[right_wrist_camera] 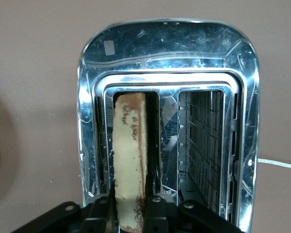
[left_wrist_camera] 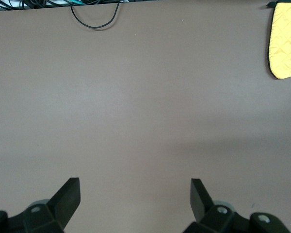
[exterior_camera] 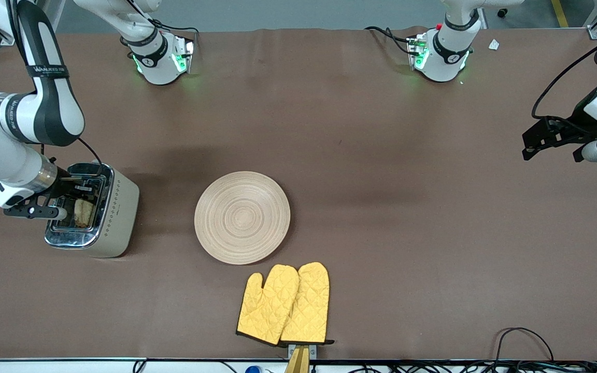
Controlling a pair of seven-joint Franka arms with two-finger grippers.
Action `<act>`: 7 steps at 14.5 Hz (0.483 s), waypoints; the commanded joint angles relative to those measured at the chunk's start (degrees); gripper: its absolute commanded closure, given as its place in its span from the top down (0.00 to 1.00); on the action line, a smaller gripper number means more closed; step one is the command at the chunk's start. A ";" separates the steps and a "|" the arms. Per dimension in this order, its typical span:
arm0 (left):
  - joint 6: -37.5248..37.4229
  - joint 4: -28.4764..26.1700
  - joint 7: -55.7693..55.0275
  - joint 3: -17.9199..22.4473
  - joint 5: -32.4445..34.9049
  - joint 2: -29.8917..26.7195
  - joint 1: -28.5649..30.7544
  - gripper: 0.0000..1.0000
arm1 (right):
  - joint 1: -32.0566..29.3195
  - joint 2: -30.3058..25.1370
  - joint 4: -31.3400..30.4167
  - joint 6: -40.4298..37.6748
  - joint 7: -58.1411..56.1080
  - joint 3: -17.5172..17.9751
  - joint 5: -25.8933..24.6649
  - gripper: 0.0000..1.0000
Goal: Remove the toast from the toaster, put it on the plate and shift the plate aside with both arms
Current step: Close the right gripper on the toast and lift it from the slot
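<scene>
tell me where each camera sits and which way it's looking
Front view: high across the table, facing both bases; shows the plate, oven mitts, toaster and both arms.
Left wrist view: on the left arm, looking down at bare table; the open left hand shows.
Right wrist view: on the right arm, looking into the toaster; the right hand pinches the toast.
Front and right wrist views share toaster and toast.

The toast (right_wrist_camera: 130,160) is standing on edge in one slot of the toaster (exterior_camera: 117,217), down at the right arm's end of the worktop. It's pale with a brown crust, and its top sticks out of the slot. The plate (exterior_camera: 242,217) is round, light wood with ring grain, lying flat on the worktop beside the toaster, toward the left arm's end.
</scene>
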 commanded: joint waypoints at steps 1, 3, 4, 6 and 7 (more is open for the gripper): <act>-0.70 0.40 -1.26 -0.35 0.76 -0.32 -0.01 1.00 | -0.61 -0.39 1.11 -1.11 -0.44 0.42 1.09 0.00; -0.70 0.31 -1.26 -0.35 0.76 -0.32 -0.01 1.00 | -0.69 -0.48 3.91 -5.57 -0.70 0.42 1.09 0.00; -0.70 0.31 -1.26 -0.35 0.76 -0.32 -0.01 1.00 | -0.69 -0.74 5.67 -7.77 -0.79 0.42 1.09 0.00; -0.70 0.31 -1.26 -0.35 0.85 -0.32 -0.10 1.00 | -0.43 -1.18 11.01 -14.60 -0.79 0.60 1.09 0.00; -0.70 0.31 -1.26 -0.35 0.76 -0.32 -0.19 1.00 | -0.34 -1.45 14.79 -19.95 -0.70 0.77 1.09 0.00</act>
